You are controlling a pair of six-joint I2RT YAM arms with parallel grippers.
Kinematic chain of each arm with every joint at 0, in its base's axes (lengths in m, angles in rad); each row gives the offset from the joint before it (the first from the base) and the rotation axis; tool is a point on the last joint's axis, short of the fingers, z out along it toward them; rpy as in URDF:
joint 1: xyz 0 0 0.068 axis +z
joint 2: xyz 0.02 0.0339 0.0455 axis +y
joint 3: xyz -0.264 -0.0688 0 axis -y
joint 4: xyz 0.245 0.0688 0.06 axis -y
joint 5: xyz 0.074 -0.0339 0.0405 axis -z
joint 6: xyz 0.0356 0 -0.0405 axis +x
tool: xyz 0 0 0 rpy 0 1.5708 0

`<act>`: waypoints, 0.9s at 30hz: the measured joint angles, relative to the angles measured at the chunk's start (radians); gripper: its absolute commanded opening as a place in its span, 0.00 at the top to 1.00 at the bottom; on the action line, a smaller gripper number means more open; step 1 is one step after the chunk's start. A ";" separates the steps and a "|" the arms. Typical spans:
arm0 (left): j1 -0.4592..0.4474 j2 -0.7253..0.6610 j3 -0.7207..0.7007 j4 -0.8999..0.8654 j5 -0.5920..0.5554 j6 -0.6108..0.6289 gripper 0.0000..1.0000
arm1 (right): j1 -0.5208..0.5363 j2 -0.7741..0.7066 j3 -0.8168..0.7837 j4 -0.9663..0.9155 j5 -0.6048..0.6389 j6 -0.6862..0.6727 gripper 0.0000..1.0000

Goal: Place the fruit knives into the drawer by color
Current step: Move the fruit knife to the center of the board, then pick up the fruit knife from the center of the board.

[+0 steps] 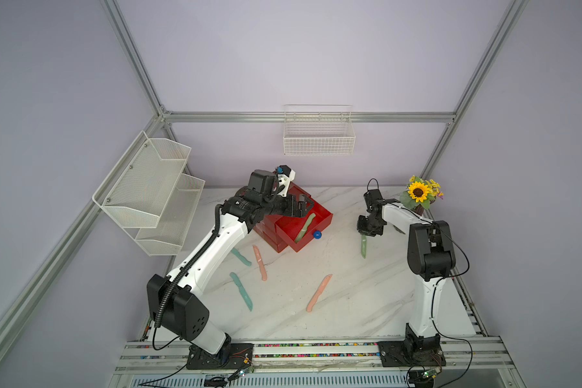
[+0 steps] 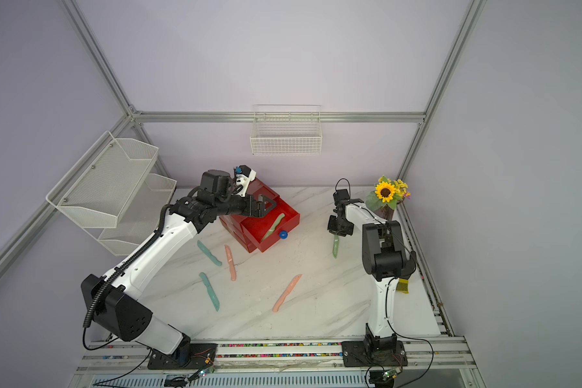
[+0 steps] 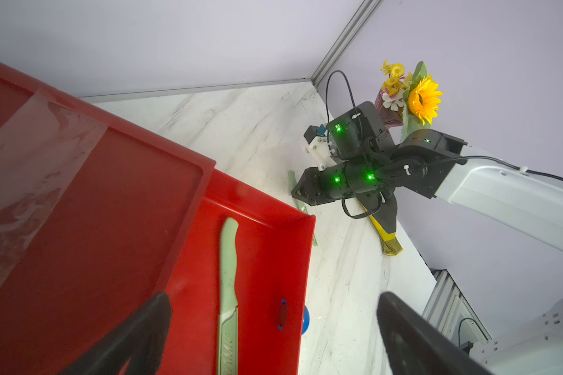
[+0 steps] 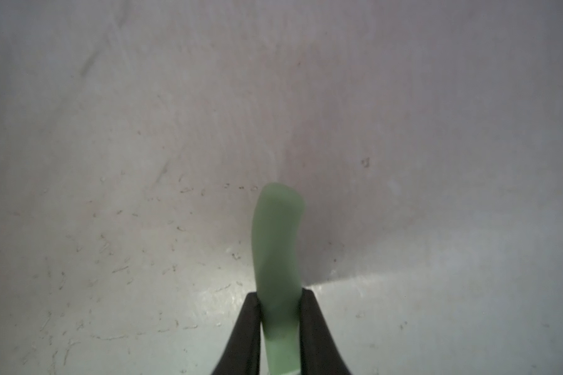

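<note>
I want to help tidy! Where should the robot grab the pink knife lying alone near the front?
I'd pinch the pink knife across its slim handle, the rounded end nearer the robot, coming straight down from above: it lies flat on the table, blade pointing away.

The cube-shaped plastic drawer cabinet [image 1: 272, 240] is uniform red; its round knob [image 1: 317, 234] is blue. The slim knife in the open drawer [image 1: 305, 227] and the slim knife nearest the yellow sunflower [image 1: 363, 247] are pale green. The teal knives [image 1: 241, 257] [image 1: 241, 290] and the salmon pink knives [image 1: 260, 263] [image 1: 319, 293] are each single-coloured. The tabletop [image 1: 350, 302] is white with grey marble veining.
</note>
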 measured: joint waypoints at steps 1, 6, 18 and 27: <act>0.000 0.002 0.000 0.000 0.000 0.000 0.00 | 0.000 0.006 0.008 -0.006 0.000 -0.010 0.71; 0.002 0.006 -0.001 0.000 0.000 0.000 0.00 | 0.001 0.008 0.002 -0.020 -0.001 -0.048 0.64; 0.007 0.034 -0.001 0.007 0.007 -0.003 0.00 | 0.029 0.011 -0.010 -0.022 -0.001 -0.069 0.79; 0.009 0.034 -0.001 0.008 0.012 -0.003 0.00 | 0.036 0.013 -0.008 -0.020 -0.002 -0.064 0.95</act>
